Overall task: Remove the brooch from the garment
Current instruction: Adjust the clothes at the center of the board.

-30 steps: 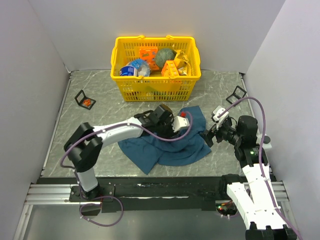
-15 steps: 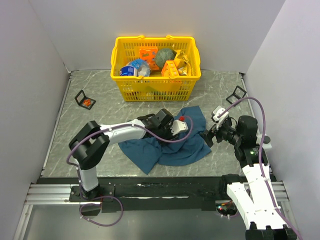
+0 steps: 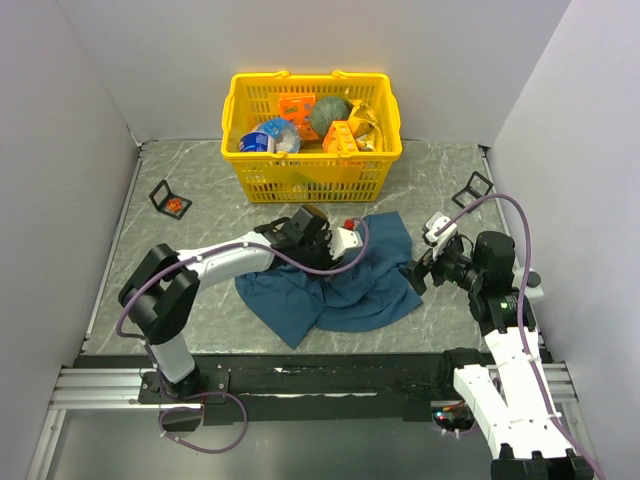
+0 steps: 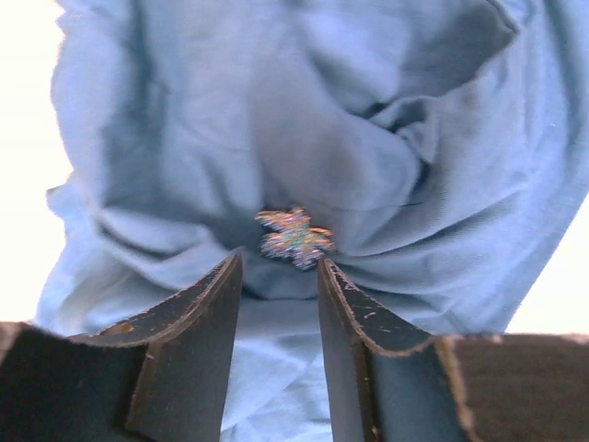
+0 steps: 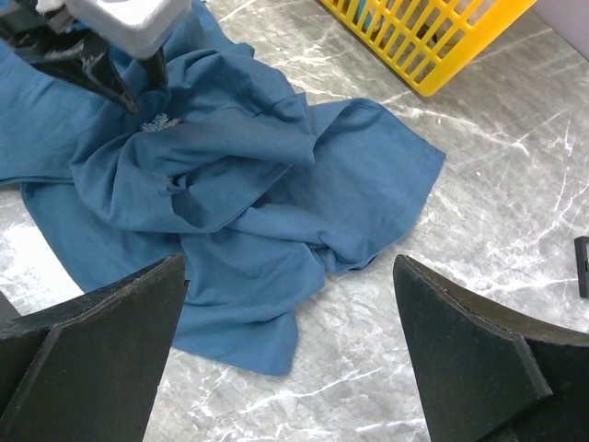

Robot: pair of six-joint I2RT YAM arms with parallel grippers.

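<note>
The garment is a crumpled blue cloth on the marble table, also in the left wrist view and the right wrist view. The brooch is a tiny glittery trinket with orange flecks, pinned in a fold; it also shows in the right wrist view. My left gripper hangs over the cloth, jaws a narrow gap apart and empty, fingertips just short of the brooch. My right gripper is wide open and empty, off the cloth's right edge.
A yellow basket of packages stands behind the cloth, its corner also in the right wrist view. A small black stand holding something orange is at far left, another black stand at far right. White walls enclose the table.
My left gripper has shifted a little left over the cloth. The right arm has not moved.
</note>
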